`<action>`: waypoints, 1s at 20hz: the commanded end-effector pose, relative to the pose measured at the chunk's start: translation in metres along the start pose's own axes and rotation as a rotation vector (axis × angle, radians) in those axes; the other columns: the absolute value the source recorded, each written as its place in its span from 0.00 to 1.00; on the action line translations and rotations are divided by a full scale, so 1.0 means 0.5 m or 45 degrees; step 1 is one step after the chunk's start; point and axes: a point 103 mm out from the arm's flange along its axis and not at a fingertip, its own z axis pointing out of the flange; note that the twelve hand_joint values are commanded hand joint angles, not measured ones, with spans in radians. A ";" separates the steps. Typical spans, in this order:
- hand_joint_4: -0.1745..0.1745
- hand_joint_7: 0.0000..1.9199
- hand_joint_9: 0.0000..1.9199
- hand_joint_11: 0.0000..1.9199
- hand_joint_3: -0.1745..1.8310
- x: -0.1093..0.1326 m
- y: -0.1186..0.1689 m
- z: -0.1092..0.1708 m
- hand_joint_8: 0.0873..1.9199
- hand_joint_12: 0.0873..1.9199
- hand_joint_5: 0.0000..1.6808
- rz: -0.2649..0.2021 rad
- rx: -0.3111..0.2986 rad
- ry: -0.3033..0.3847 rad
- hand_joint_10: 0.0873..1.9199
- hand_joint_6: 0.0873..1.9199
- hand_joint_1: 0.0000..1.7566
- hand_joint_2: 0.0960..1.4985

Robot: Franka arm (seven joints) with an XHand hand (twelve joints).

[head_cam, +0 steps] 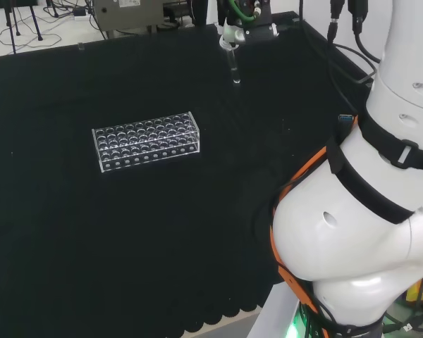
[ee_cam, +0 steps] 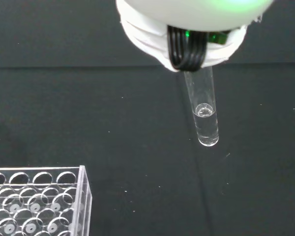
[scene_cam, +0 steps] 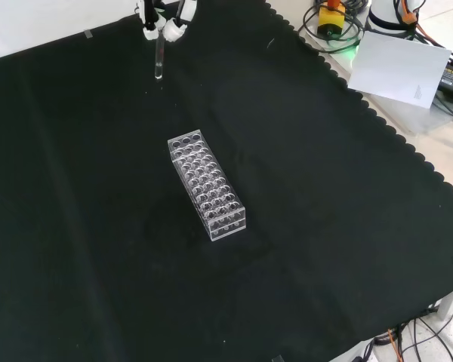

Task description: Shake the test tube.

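Observation:
A clear glass test tube (ee_cam: 204, 113) hangs upright from the hand (ee_cam: 187, 29), whose fingers pinch its upper end; a little clear liquid sits in its rounded bottom. In the head view the tube (head_cam: 234, 67) hangs under the hand (head_cam: 234, 34) at the far edge of the cloth, well above the surface. In the front view the tube (scene_cam: 159, 62) hangs below the white fingertips (scene_cam: 174, 30) at the picture's top. A clear plastic tube rack (scene_cam: 208, 183) with many empty holes stands mid-cloth, apart from the hand; the head view has this rack (head_cam: 146, 141) left of centre.
The arm's big white links (head_cam: 359, 211) stand at the right of the head view. A white box (scene_cam: 400, 72) and cables lie beyond the cloth's scalloped edge in the front view. Black cloth (scene_cam: 325, 226) spreads around the rack.

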 end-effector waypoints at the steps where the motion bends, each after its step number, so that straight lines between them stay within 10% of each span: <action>1: 0.00 0.77 0.73 0.73 0.38 0.309 -0.001 -0.019 0.25 0.51 0.85 -0.372 -0.027 0.060 0.17 0.00 0.82 0.38; 13: 0.00 0.77 0.73 0.73 0.38 0.394 -0.005 -0.037 0.25 0.51 0.85 -0.487 -0.043 0.121 0.17 0.00 0.82 0.38; 20: 0.00 0.77 0.73 0.73 0.38 0.347 0.003 -0.027 0.25 0.51 0.85 -0.430 -0.032 0.071 0.17 0.00 0.82 0.38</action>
